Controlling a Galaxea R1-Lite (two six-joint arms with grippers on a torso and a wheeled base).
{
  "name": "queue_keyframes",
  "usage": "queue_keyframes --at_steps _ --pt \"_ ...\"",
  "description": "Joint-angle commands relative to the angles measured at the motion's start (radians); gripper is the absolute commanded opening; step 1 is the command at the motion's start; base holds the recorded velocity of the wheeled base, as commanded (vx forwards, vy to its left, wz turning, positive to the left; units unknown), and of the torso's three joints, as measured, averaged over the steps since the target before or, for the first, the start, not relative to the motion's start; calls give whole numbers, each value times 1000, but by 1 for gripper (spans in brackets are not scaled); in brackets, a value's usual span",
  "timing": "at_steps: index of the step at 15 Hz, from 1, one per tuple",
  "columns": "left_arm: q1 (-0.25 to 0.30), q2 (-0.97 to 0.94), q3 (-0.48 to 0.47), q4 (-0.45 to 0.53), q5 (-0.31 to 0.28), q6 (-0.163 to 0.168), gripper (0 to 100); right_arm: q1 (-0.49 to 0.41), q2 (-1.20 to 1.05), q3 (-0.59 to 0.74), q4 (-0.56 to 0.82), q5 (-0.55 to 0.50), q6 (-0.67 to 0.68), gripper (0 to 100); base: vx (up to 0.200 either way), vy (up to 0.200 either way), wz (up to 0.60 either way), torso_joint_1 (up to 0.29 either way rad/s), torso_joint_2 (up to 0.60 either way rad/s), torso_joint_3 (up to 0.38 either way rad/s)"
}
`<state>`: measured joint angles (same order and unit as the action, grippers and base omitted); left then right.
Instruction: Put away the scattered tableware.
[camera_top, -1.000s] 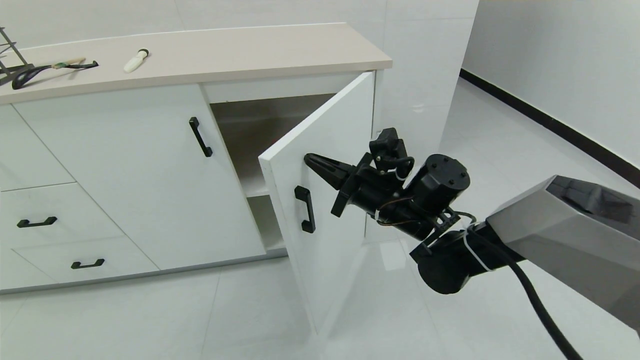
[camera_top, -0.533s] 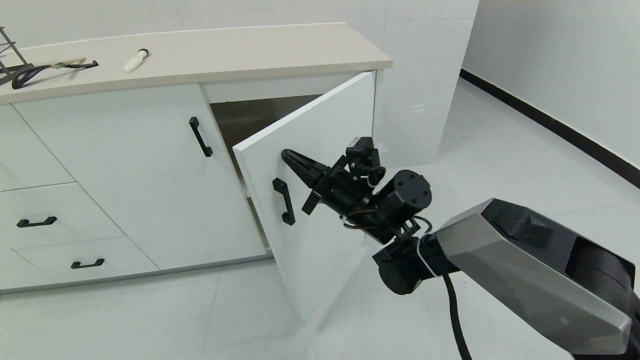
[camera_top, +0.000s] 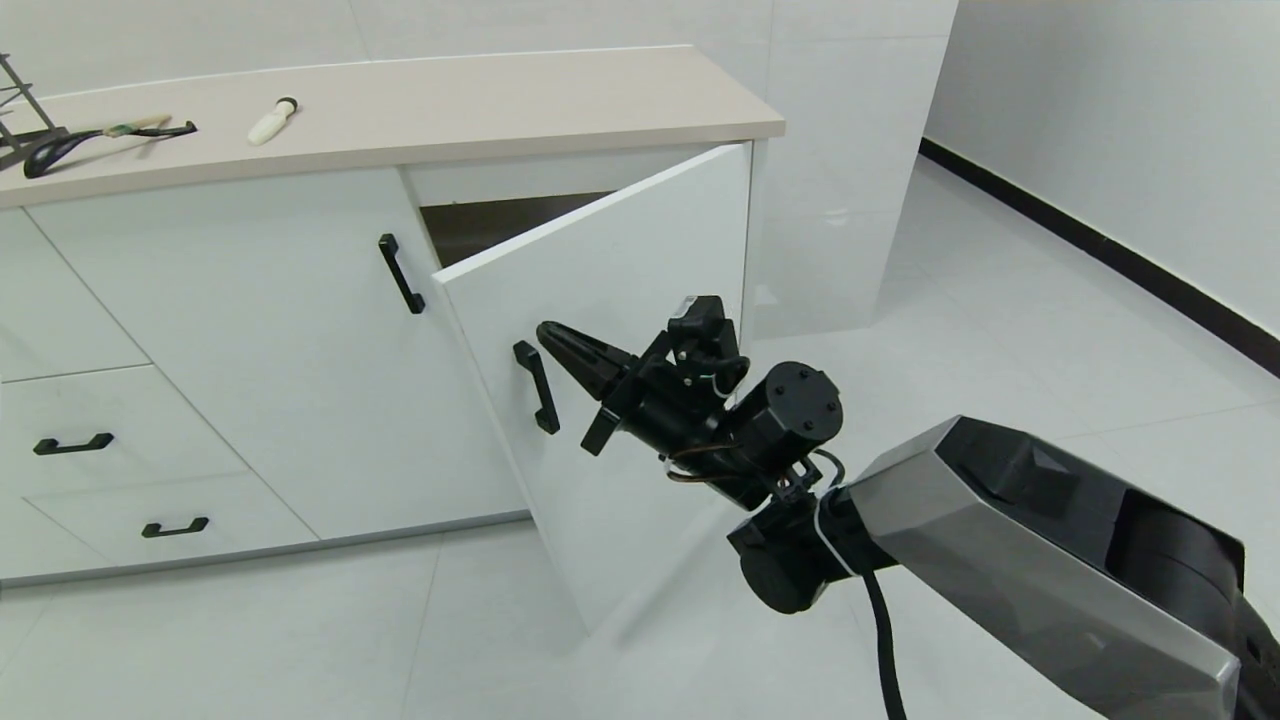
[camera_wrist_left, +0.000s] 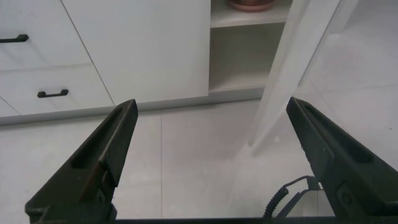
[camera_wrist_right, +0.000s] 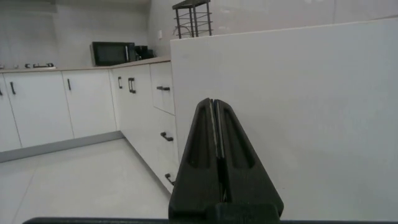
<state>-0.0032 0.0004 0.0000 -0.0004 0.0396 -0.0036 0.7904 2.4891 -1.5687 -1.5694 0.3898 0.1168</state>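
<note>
— Kitchen of white cabinets under a beige counter (camera_top: 500, 100). Your right gripper (camera_top: 550, 338), fingers pressed together, sits at the face of the half-open door (camera_top: 640, 240), just beside its handle (camera_top: 537, 387). Contact I cannot confirm.

— And the tableware?

— Two pieces, a black utensil (camera_top: 70, 143) and a white tool (camera_top: 272, 121), lie at the counter's left end, well apart from both grippers. Your left gripper (camera_wrist_left: 211, 106) hangs over the floor, fingers spread, holding nothing.

— Which step is that, then?

— Closing the door, by my judgement, and roughly half done. Next you need to keep the push square on the panel, clear of the handle, until the door seats. The two pieces on the counter are not yet put away.

— Any change from a second ago?

— The door has swung markedly nearer shut and less of the interior shows. Your right arm has followed it inward. The counter items have not moved.
</note>
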Motion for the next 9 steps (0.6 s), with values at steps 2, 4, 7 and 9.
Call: queue_keyframes --at_steps 2,4,7,9 --pt "0 0 0 0 0 -3 100 3 -104 147 -1 -3 23 0 0 0 0 0 0 0" --pt "0 0 0 0 2 -6 100 1 -239 337 -1 -6 26 0 0 100 0 -1 -1 4" --pt "0 0 0 0 2 -15 100 -2 -464 636 -1 -39 24 0 0 200 0 4 1 2" --pt "0 0 0 0 2 -15 100 -39 -619 791 -1 -42 23 0 0 200 0 2 0 0"
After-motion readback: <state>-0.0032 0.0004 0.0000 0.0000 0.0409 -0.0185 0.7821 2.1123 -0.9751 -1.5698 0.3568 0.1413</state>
